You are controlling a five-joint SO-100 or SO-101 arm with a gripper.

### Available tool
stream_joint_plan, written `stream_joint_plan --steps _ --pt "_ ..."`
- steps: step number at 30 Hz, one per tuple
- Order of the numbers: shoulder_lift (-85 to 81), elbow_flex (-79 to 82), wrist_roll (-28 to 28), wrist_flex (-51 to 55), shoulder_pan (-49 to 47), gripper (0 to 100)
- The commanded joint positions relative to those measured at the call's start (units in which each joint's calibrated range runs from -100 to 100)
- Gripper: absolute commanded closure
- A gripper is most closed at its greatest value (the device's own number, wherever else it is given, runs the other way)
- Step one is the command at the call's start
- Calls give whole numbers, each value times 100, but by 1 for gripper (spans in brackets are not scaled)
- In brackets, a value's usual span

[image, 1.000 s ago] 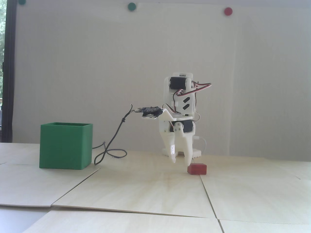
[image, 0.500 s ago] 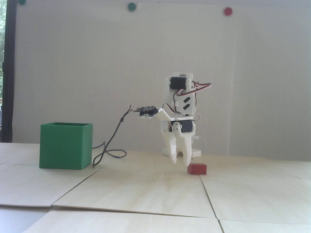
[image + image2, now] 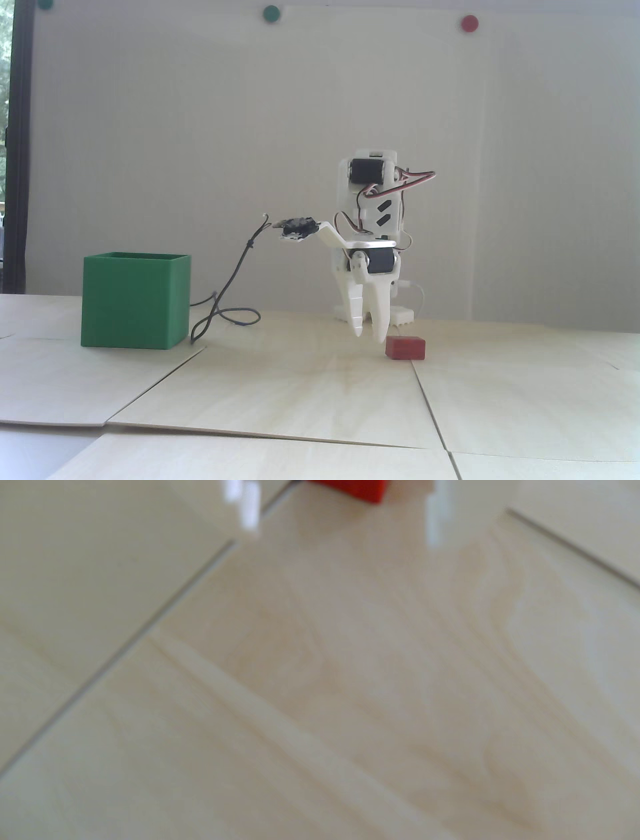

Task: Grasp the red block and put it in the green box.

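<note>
While the red block is lying on the desk, the pincer is hanging at its nine o'clock, narrowly parted and empty, probably aligning; the green box is waiting well apart.

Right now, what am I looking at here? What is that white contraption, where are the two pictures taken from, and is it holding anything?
The white contraption is a small robot arm standing on a pale wooden table. Its pointed tool hangs tips-down, a little above the table. The tool is open and holds nothing. The fixed view comes from a camera standing low on the table, facing the arm. The blurry wrist view comes from a camera riding on the arm itself, looking down at the wood; the two white tips at its top edge are the tool. The red block lies on the table just right of the tool in the fixed view. The green box stands well to the left, beside a dark cable.
</note>
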Motion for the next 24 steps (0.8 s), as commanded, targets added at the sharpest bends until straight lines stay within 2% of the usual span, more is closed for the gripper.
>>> stream_joint_plan --steps 1,4,13,24 --pt "-706 -431 -32 11 21 83" --pt "-667 -591 -32 -116 5 83" --pt "778 -2862 -6 458 117 83" --pt "865 -2995 10 382 -51 83"
